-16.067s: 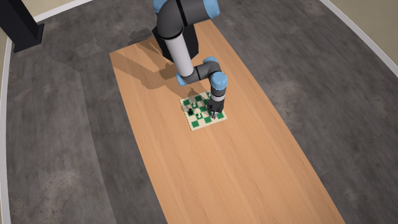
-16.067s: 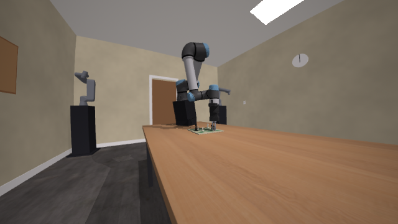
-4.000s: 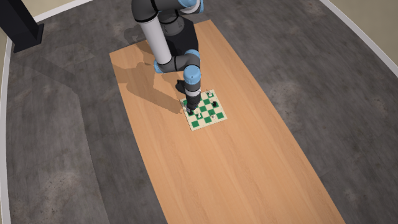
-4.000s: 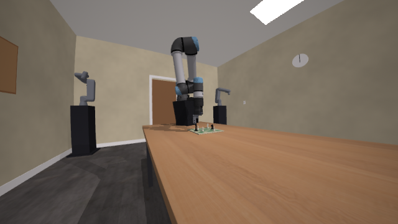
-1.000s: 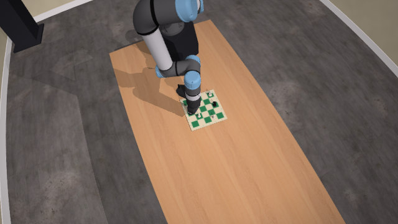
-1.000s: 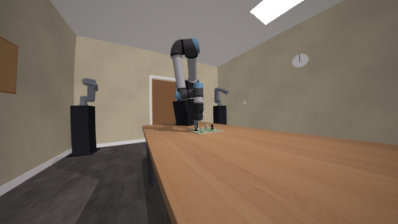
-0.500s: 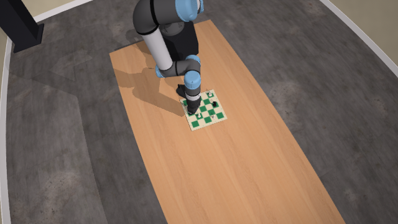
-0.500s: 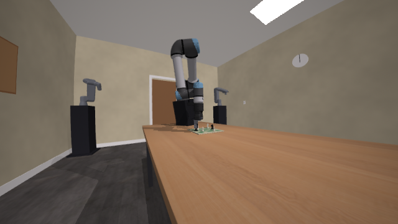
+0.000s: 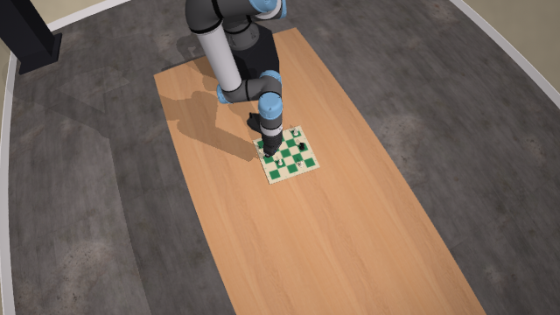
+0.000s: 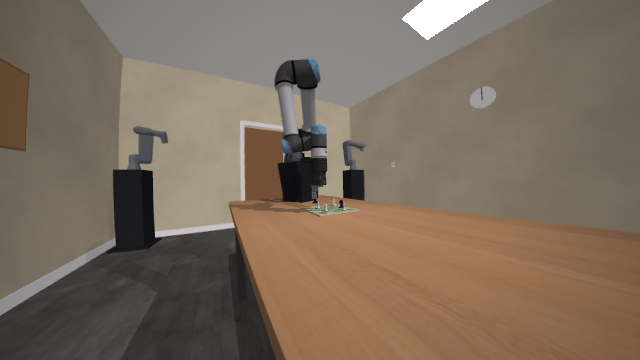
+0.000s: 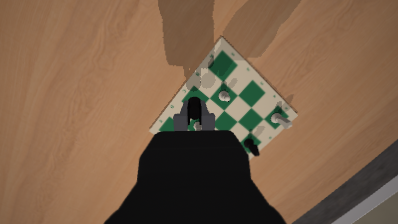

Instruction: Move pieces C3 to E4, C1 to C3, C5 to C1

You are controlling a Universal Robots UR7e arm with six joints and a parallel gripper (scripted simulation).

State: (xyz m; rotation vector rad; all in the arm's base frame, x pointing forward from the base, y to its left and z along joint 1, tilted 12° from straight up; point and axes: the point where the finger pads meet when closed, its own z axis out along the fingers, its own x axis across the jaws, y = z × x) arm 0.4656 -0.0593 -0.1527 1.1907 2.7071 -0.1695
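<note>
My gripper (image 11: 194, 108) (image 10: 315, 197) is shut on a black piece (image 11: 194, 103) (image 10: 315, 201), held upright above the left part of the board (image 9: 269, 181) (image 11: 221, 42). A white piece (image 11: 198, 125) is partly hidden beneath the gripper in the wrist view. Another white piece (image 9: 280, 162) (image 11: 224, 96) stands on a green square beside the gripper. A second black piece (image 9: 302, 146) (image 11: 250, 144) (image 10: 341, 204) stands on a green square at the right side. White pieces (image 9: 295, 132) (image 9: 300, 164) also stand near the board's right side. The edge letters are too small to read.
The board lies on a long wooden table (image 9: 332, 219) (image 10: 400, 260). My arm (image 9: 271, 115) reaches over it from the back and hides part of its left side in the top view. Its base (image 10: 295, 181) stands behind the board.
</note>
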